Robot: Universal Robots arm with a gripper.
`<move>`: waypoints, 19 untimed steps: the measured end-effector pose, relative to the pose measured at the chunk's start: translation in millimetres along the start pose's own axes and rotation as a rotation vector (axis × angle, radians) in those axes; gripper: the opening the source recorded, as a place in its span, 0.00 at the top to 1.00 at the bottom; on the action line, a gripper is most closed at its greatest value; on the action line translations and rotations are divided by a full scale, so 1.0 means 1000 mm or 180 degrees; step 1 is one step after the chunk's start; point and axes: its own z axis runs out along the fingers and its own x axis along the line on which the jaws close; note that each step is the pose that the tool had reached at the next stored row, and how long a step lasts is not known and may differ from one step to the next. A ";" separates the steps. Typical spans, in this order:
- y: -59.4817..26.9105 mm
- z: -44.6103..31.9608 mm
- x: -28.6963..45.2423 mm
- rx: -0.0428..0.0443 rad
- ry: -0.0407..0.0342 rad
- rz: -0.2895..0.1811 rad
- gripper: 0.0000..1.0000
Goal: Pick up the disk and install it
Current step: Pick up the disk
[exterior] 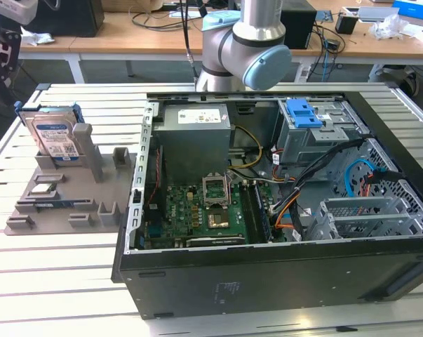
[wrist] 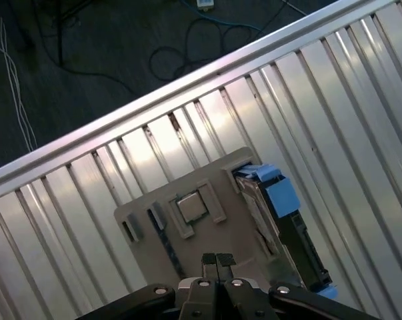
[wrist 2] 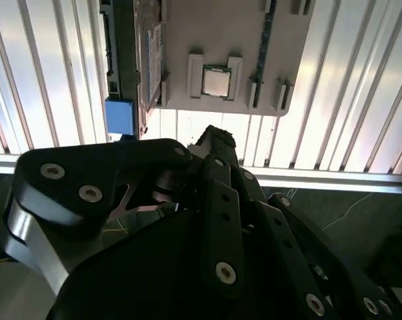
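The disk [exterior: 57,137], silver with a white and blue label and a blue bracket, stands on edge in the grey holder [exterior: 92,184] at the exterior view's left. In both wrist views I look down on it edge-on: the disk [wrist: 284,230] sits at one side of the holder [wrist: 214,183], and its blue bracket tab [wrist 2: 119,117] shows beside the holder [wrist 2: 187,40]. My gripper [wrist: 216,260] hangs well above the holder, fingers pressed together, holding nothing. The gripper's dark body [wrist 2: 214,140] shows in the second wrist view.
A processor chip [wrist: 192,208] and a memory stick [exterior: 50,205] lie in the holder. The open computer case [exterior: 267,175] takes the table's middle and right, with a grey power-supply box [exterior: 195,133] and a drive cage with a blue latch [exterior: 302,112]. The arm's base [exterior: 243,42] stands behind it.
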 end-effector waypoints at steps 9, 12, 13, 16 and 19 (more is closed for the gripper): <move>0.0000 0.0000 -0.0001 0.0006 0.0008 -0.0345 0.89; 0.0001 0.0000 -0.0001 0.0006 0.0008 -0.0407 0.89; 0.0000 0.0000 -0.0001 0.0007 0.0009 -0.0428 0.89; 0.0000 0.0000 -0.0001 0.0008 0.0009 -0.0507 0.89; 0.0000 0.0000 -0.0001 0.0009 0.0010 -0.0629 0.89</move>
